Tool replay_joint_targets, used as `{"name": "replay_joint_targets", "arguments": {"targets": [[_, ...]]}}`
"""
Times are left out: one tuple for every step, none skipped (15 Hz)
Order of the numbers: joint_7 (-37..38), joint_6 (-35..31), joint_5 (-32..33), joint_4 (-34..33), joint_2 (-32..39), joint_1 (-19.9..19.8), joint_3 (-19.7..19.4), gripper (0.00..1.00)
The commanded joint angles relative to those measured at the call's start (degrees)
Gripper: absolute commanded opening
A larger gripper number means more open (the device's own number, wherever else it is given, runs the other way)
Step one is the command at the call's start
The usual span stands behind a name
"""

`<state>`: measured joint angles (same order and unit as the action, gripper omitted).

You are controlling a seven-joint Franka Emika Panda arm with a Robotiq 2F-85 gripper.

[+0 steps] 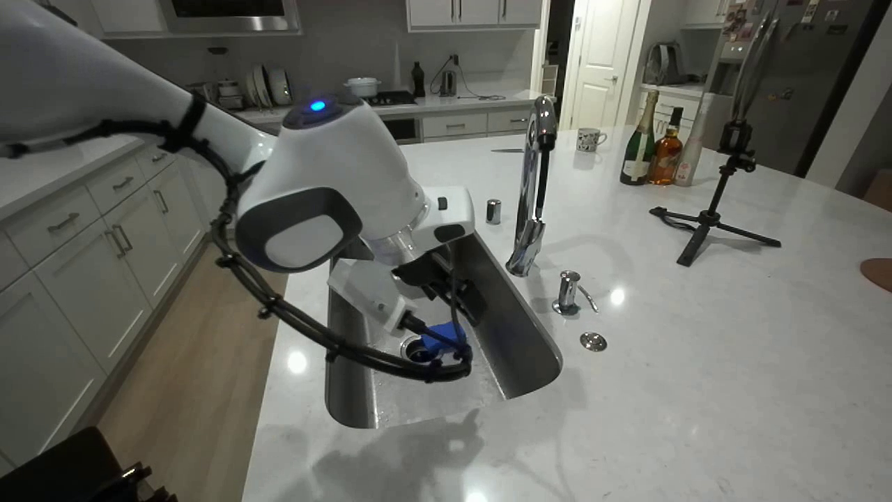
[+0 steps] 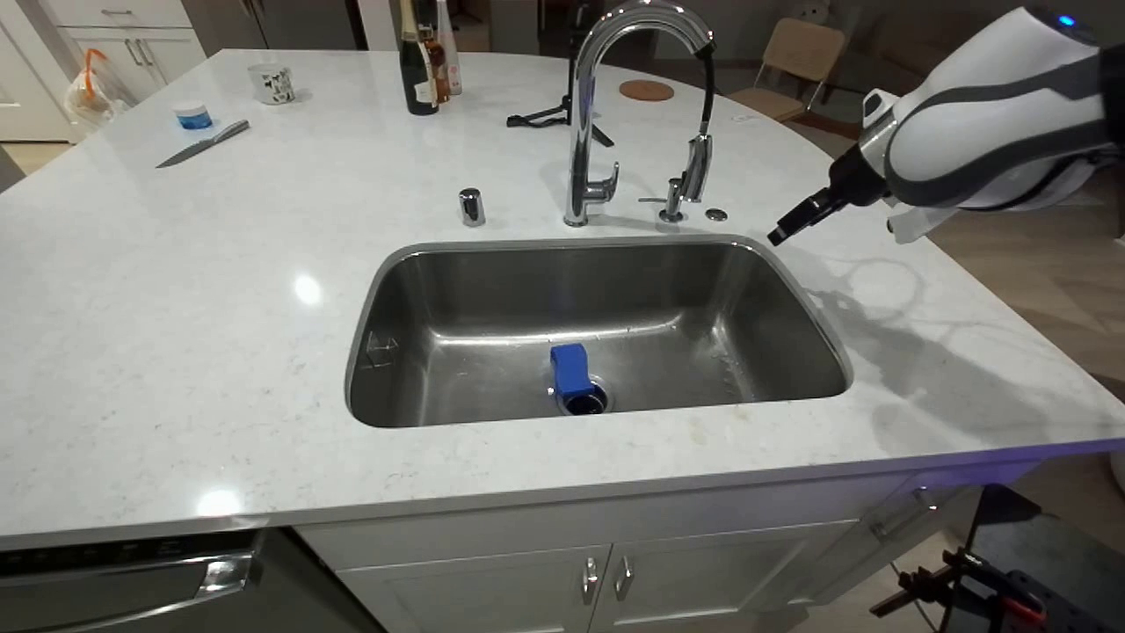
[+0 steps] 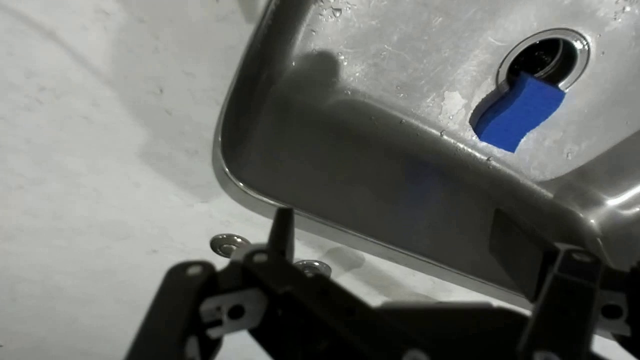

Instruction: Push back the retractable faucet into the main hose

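Nearest the front of the counter (image 2: 176,352), in an exterior view: one steel sink (image 2: 562,286), and on its floor a blue item (image 2: 571,369), one end over the drain (image 3: 545,55). Next, by the sink's far right-hand corner there: one black gripper (image 3: 392,222), spread wide in the wrist view. Just past the sink's back edge: one tall faucet neck (image 2: 582,132), chrome, upright, curved over at the top; out of its mouth, a black hose (image 2: 708,88), hanging; at the hose's lower end, one silvery spray head (image 2: 700,158), slightly tilted, apart from the neck. In both exterior views the spray head also hangs apart from the gripper, a gap showing between them; which of the two sits higher is hard to judge from where I stand. Low, near the spray head: one chrome soap dispenser (image 1: 568,291). Farther back: one black tripod (image 2: 540,120), one knife (image 2: 204,143), three bottles (image 2: 419,75), one patterned mug (image 2: 271,83).
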<state>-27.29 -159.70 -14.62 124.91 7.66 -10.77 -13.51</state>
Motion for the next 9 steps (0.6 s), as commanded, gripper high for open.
{"name": "replay_joint_targets", "arguments": {"targets": [[-11.6, -0.1, -12.3, -9.0, 7.7, -2.6, 4.5, 1.00], [-15.0, 0.4, -15.5, -11.3, 9.5, -3.6, 6.0, 1.00], [-17.8, 0.8, -18.1, -13.5, 11.1, -4.6, 7.3, 1.00], [-20.6, 0.9, -20.4, -15.7, 12.7, -5.7, 8.7, 1.00], [-23.5, 1.0, -22.7, -17.9, 14.3, -7.0, 10.1, 1.00], [-26.0, 1.0, -24.4, -19.8, 15.7, -8.1, 11.3, 1.00], [-28.6, 1.2, -25.7, -21.8, 17.2, -9.2, 12.5, 1.00], [-30.7, 1.4, -26.6, -23.3, 18.4, -10.2, 13.4, 1.00], [-32.8, 1.8, -27.3, -25.1, 19.7, -11.2, 14.4, 1.00]]}}
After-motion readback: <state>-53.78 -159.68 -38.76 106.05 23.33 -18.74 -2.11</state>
